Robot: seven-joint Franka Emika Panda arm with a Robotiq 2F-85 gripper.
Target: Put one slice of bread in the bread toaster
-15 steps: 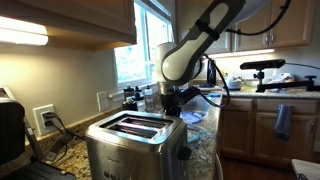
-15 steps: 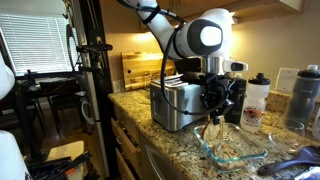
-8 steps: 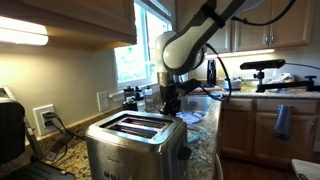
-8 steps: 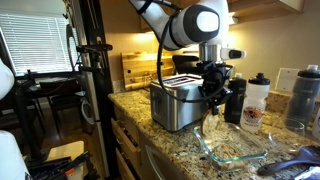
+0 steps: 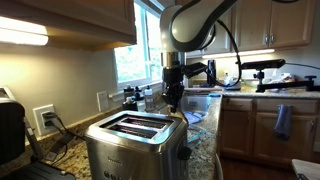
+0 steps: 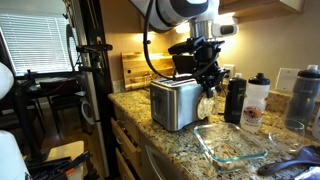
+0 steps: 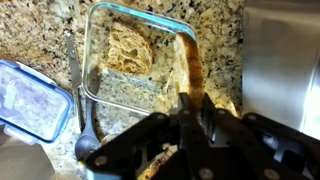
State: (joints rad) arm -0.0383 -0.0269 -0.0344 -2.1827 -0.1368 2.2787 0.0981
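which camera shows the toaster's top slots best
An exterior view: the bread toaster sits close in front, both top slots seen from above. In an exterior view it shows side-on, slots hardly visible. The wrist view catches only what looks like its steel side at the right edge.

From my station I see a speckled granite counter (image 6: pixel 135 112) under wooden wall cabinets (image 5: pixel 80 18), with a light strip (image 5: pixel 22 37) glowing beneath them. Daylight comes through a window (image 5: pixel 135 60) behind the counter. In an exterior view, another window has slatted blinds (image 6: pixel 35 45). A white outlet (image 5: pixel 45 118) sits on the beige wall (image 5: pixel 70 80).
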